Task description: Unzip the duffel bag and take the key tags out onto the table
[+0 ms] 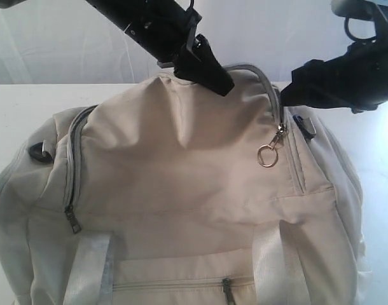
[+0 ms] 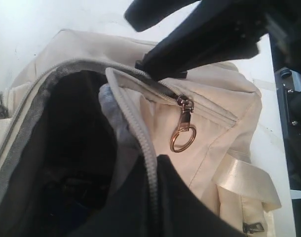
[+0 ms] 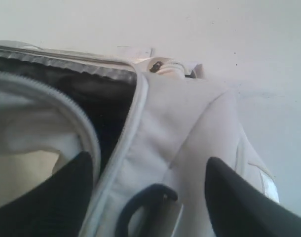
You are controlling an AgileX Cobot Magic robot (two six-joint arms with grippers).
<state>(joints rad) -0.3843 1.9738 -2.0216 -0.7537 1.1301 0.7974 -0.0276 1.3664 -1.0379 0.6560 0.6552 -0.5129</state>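
The cream duffel bag (image 1: 181,178) fills the exterior view on the white table (image 1: 16,108). My left gripper (image 1: 221,84) is shut on the zipper edge of the bag's top flap and holds it lifted. In the left wrist view its fingers (image 2: 151,165) pinch the grey zipper tape beside the dark open interior (image 2: 76,148). The zipper slider with its brass ring (image 2: 182,138) hangs at the flap's right end. My right gripper (image 1: 287,95) is open just past the slider. Its fingers (image 3: 150,192) straddle the bag's end and a black strap ring (image 3: 140,207). The key tags are hidden in the dark lining.
A pale, clear-looking sheet (image 2: 108,101) shows just inside the opening. Webbing handles (image 1: 86,267) and a zipped front pocket (image 1: 227,289) face the exterior camera. A strip of table (image 3: 239,39) lies beyond the bag's end, and another strip lies to the left.
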